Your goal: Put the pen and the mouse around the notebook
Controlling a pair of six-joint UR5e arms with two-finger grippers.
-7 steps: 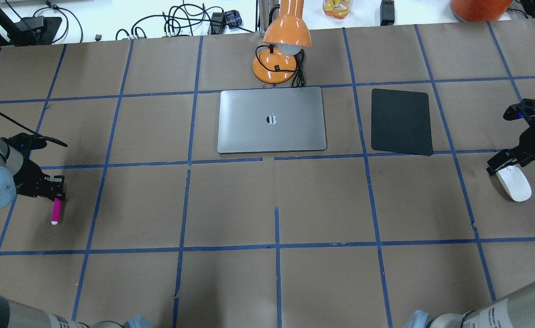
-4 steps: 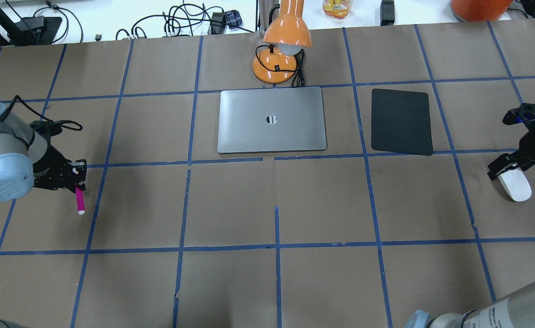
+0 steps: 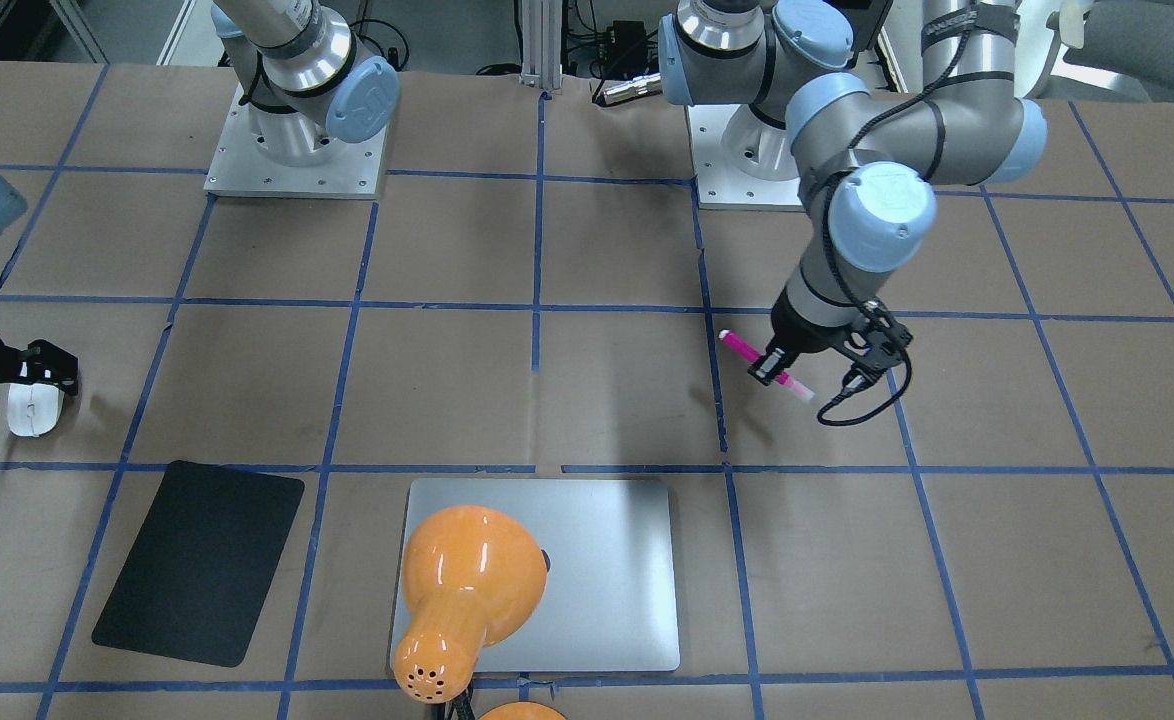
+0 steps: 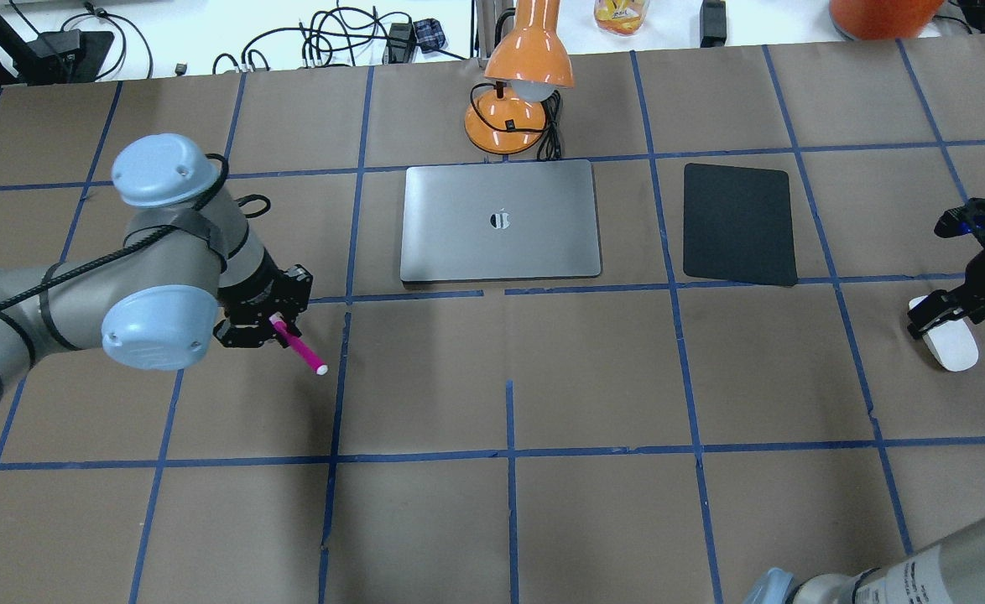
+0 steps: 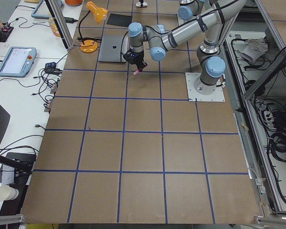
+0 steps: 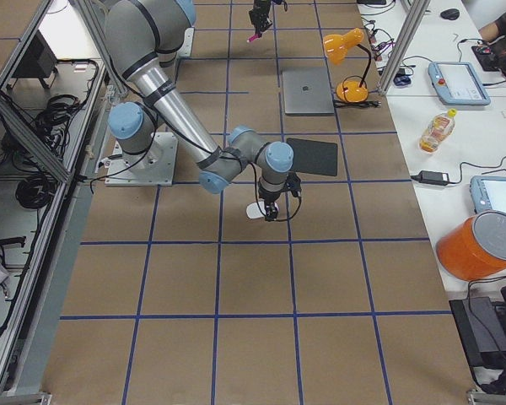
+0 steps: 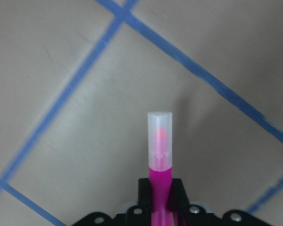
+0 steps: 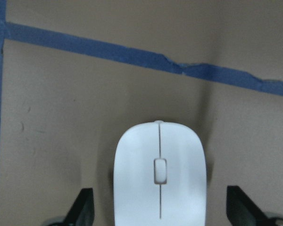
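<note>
The magenta pen (image 4: 298,347) hangs just above the table, with my left gripper (image 4: 274,324) shut on its middle. Its pale cap (image 7: 159,136) points sideways and away from the fingers. It sits left of and slightly nearer than the notebook (image 4: 501,220), a closed silver laptop. From the front the pen (image 3: 759,362) slants across the left gripper (image 3: 775,366). The white mouse (image 4: 951,347) rests on the table at the far right. My right gripper (image 4: 934,315) is open and straddles it, and its fingers (image 8: 82,209) stand clear of both sides of the mouse (image 8: 159,174).
An orange desk lamp (image 4: 519,80) stands just behind the notebook and overhangs it in the front view (image 3: 467,590). A black mat (image 4: 739,224) lies right of the notebook. Blue tape lines grid the brown table.
My left arm has carried the pen well to the right, toward the notebook, and the pen has turned to a slant. The right gripper has shifted slightly over the mouse.
</note>
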